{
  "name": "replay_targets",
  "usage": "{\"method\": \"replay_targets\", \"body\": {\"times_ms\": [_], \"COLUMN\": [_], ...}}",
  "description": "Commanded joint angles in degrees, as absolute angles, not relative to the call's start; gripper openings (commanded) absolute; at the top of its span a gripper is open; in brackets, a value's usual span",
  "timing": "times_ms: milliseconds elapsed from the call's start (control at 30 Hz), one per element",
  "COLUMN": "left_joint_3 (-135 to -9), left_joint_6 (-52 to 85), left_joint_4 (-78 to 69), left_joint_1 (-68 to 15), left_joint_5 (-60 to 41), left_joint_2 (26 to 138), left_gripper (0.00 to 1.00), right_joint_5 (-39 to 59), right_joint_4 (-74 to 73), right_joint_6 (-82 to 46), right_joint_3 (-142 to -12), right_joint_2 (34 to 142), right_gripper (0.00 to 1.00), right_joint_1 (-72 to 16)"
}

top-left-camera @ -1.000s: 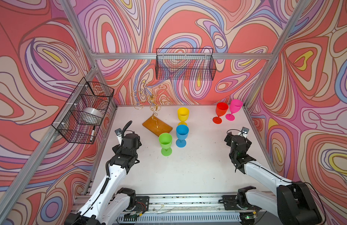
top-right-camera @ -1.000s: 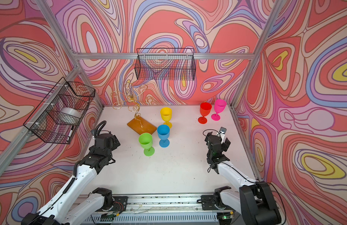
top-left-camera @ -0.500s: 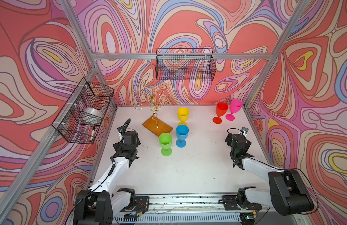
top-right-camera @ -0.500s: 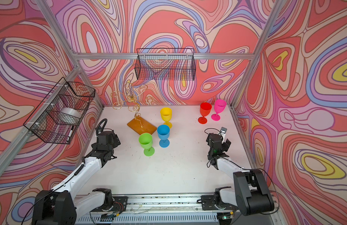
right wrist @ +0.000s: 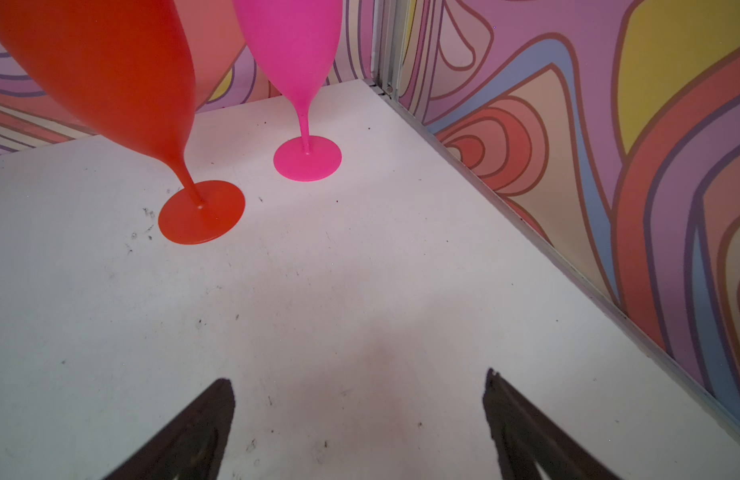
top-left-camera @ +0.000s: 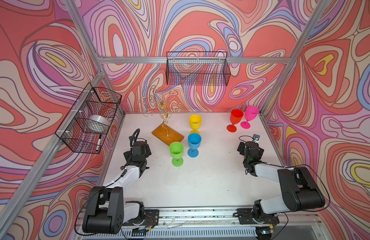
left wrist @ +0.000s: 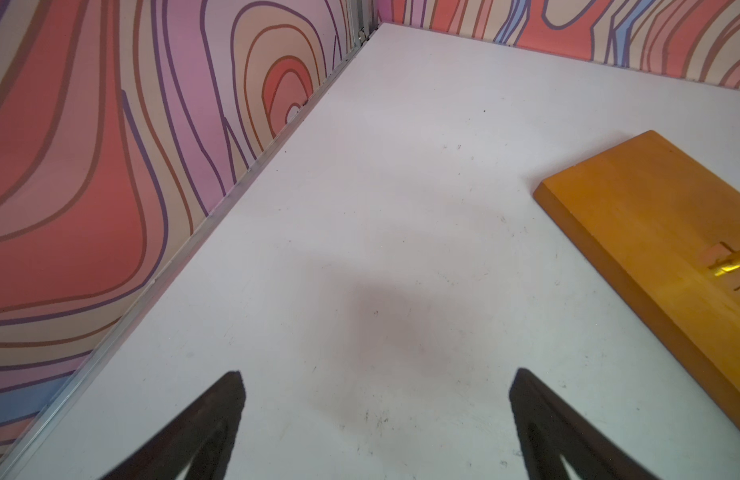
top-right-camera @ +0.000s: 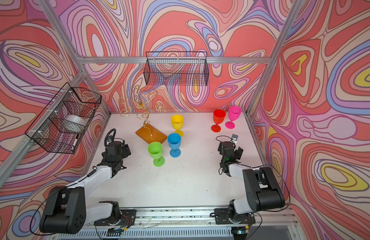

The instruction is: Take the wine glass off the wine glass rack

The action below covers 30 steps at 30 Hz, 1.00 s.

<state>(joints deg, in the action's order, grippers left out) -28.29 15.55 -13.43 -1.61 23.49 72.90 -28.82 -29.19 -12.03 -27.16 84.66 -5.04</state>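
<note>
The wine glass rack [top-left-camera: 168, 134] is a gold wire tree on an amber base at the back left of the white table [top-left-camera: 200, 182]; its base [left wrist: 659, 232] also shows in the left wrist view. No glass hangs on its arms. Yellow [top-left-camera: 195, 122], blue [top-left-camera: 194, 141] and green [top-left-camera: 176, 148] wine glasses stand upright just right of the base. Red [top-left-camera: 236, 117] and pink [top-left-camera: 251, 113] wine glasses stand at the back right. My left gripper [left wrist: 378, 374] is open, low over bare table left of the base. My right gripper [right wrist: 360, 376] is open, short of the red glass [right wrist: 202, 212].
A black mesh basket [top-left-camera: 90, 118] on the left wall holds a silver roll and a marker. Another black mesh basket [top-left-camera: 197, 69] hangs on the back wall. Patterned walls close in on three sides. A metal rail [top-left-camera: 200, 212] runs along the front.
Both arms have lowered their grippers a little, their elbows rising. The grippers stay open and near where they were.
</note>
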Motion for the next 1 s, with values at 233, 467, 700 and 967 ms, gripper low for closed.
{"method": "replay_targets", "body": {"times_ms": [233,467,700,967], "left_joint_3": [-25.7,-24.4,-25.2,-27.5], "left_joint_6": [13.6,16.1,14.5,12.1], "left_joint_4": [-23.2,-27.3,-33.0,-33.5], "left_joint_1": [0.9,6.7,8.3,7.9], "left_joint_5": [19.0,11.5,6.1,2.6], "left_joint_2": [75.7,76.0,80.1,83.4], "left_gripper": [1.00,1.00,1.00,1.00], "right_joint_5": [-24.1,-22.1,-19.1,-15.8], "right_joint_4": [-32.9,-36.6,-37.3,-47.6], "right_joint_6": [-10.0,-7.4,-5.5,-4.1], "right_joint_3": [-32.6,-36.1,-36.2,-29.9], "right_joint_2": [90.9,97.1,97.5,96.2], "right_gripper": [0.98,0.98,0.97,0.97], "right_joint_1": [-1.9,-1.4,-1.4,-1.5]}}
